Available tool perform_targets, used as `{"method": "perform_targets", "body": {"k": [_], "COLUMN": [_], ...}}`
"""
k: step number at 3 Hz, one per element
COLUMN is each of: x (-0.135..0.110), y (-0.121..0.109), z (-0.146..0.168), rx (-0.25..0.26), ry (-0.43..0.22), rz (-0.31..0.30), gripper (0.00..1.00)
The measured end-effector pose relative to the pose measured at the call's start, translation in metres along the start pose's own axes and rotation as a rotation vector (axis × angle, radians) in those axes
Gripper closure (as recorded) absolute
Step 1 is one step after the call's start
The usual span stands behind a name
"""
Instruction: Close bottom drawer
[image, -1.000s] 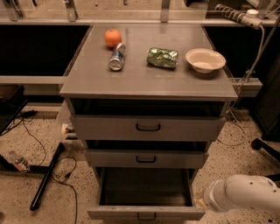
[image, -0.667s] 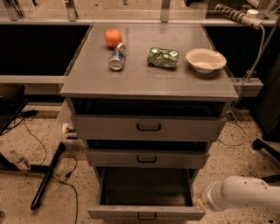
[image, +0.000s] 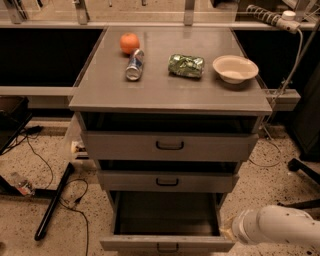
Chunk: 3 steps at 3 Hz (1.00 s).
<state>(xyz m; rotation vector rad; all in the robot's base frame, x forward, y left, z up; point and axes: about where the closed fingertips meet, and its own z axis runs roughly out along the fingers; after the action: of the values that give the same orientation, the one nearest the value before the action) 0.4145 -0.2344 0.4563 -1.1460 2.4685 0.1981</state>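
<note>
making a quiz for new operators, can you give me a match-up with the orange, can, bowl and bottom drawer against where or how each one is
Things
1. orange
2. can
3. bowl
4. bottom drawer

Place or state
a. pulled out, dark inside
b. lying on its side
c. on the cabinet top, at the picture's right
d. on the cabinet top, at the back, left of centre in the picture

Pairs: 1-d, 2-b, 3-c, 4-a

The gripper is low at the picture's right, by the bottom drawer's front corner.
</note>
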Motion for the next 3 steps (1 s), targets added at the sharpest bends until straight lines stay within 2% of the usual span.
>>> {"method": "perform_targets", "body": {"k": [1,2,3], "x": [-0.014,-0.004,0.005], "y": [0.015,0.012,0.009], "z": [0.001,-0.003,-0.004], "rx": [-0.062,-0.072,-0.073], "ry": [-0.105,-0.192,-0.247], "rz": [-0.039,-0.083,-0.143], "gripper": [1.0,1.0,1.0]}}
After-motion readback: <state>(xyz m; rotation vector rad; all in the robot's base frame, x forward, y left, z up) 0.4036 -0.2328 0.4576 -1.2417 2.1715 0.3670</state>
